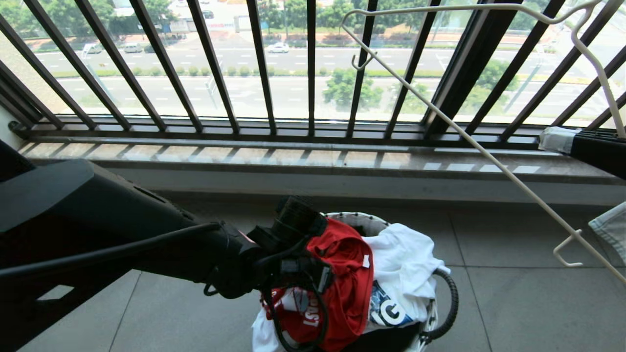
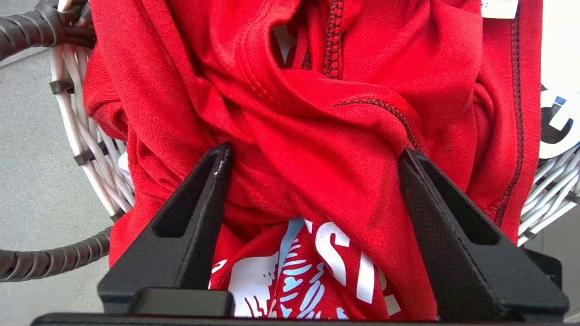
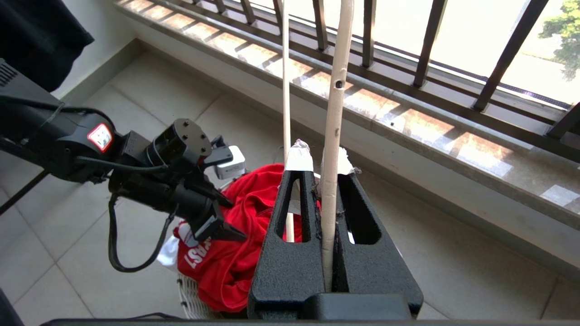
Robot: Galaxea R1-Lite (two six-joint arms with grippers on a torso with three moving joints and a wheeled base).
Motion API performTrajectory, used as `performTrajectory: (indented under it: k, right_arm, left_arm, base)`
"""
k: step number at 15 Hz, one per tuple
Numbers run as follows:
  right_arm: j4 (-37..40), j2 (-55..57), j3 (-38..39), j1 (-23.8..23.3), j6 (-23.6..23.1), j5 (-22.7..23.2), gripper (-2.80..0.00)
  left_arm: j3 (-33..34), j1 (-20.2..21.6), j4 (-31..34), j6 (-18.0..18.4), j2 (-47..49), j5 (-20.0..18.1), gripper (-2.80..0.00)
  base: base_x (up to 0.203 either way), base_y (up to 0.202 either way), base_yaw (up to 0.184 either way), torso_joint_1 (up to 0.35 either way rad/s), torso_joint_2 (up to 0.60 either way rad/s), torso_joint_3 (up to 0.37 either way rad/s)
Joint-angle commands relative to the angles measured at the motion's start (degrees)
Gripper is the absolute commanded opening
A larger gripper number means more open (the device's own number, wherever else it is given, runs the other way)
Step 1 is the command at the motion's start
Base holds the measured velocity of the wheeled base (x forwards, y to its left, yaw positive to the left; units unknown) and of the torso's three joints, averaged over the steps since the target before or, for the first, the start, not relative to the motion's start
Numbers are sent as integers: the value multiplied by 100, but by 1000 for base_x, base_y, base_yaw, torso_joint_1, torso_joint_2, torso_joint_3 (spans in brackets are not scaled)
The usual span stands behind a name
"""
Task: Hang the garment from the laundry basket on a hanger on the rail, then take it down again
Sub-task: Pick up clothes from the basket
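The red garment (image 1: pixel 349 274) lies crumpled on top of the laundry basket (image 1: pixel 352 216), its white and pale blue print facing up. My left gripper (image 2: pixel 316 151) is open and points down onto it, with a fold of the red cloth (image 2: pixel 317 113) between its wide-apart fingers. The right wrist view shows that gripper (image 3: pixel 233 219) at the left side of the red pile (image 3: pixel 253 213). My right gripper (image 3: pixel 322 158) is shut on the white wire hanger (image 3: pixel 334 99), held up at the right (image 1: pixel 489 159). The rail is out of view.
A white T-shirt with a dark graphic (image 1: pixel 406 274) lies beside the red one in the basket, whose black hose handle (image 1: pixel 452 303) loops to the right. The black balcony railing (image 1: pixel 313 73) and stone sill (image 1: pixel 293 159) stand behind. Grey tiled floor (image 1: pixel 538 303) surrounds the basket.
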Motion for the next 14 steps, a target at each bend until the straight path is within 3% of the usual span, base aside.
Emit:
performTrajectory:
  k: [1,5,10,12,14]
  right_arm:
    - [-7,19,4,4,-4,10,-280]
    - [-7,43,5,4,-10,17,-280]
    - [-7,52,4,4,-5,18,-280]
    - [-7,61,4,4,-4,18,-280]
    - [-7,88,13,4,-4,18,-280]
  left_arm:
    - [-19,-95,-4,-11,91,133,-280]
    - [15,-109,160,85,-245,170,-280]
    - [-291,-117,2381,477,-830,303,-280]
    - [-357,-117,3483,1062,-1219,412,-280]
    - [-316,-117,3816,1248,-1423,713,-280]
  base:
    - [0,0,0,0,0,0]
    - [0,0,0,0,0,0]
    - [0,0,0,0,0,0]
    - [0,0,0,0,0,0]
    - [0,0,0,0,0,0]
